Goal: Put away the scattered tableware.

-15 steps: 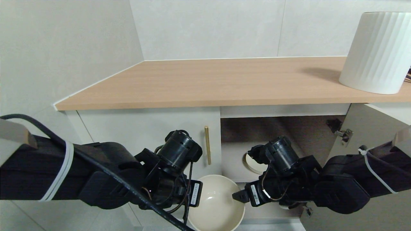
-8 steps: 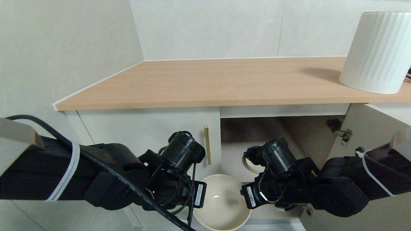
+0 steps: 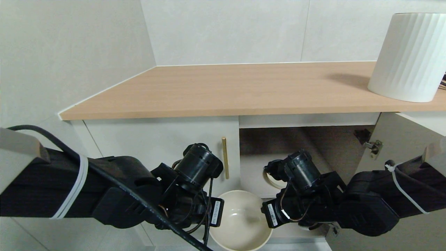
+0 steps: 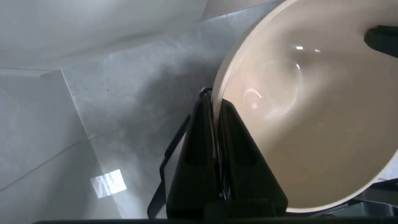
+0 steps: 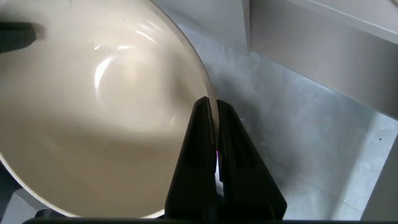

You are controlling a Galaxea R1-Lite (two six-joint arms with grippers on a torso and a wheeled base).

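Note:
A cream bowl (image 3: 240, 223) hangs between my two arms, low in front of the open cabinet. My left gripper (image 4: 214, 115) is shut on the bowl's (image 4: 311, 112) rim on its left side. On the opposite side my right gripper (image 5: 214, 121) is shut on the rim of the bowl (image 5: 93, 106). In the head view the left gripper (image 3: 213, 213) and right gripper (image 3: 267, 212) sit at either edge of the bowl. Inside the cabinet, behind my right wrist, part of another pale dish (image 3: 272, 179) shows.
The wooden countertop (image 3: 244, 87) runs above the cabinet, with a white ribbed container (image 3: 407, 55) at its right end. The left cabinet door with a brass handle (image 3: 225, 157) is closed. The right door (image 3: 400, 146) stands open, its hinge (image 3: 373, 144) showing.
The right gripper's fingers went from reaching over the bowl's rim to sitting on it.

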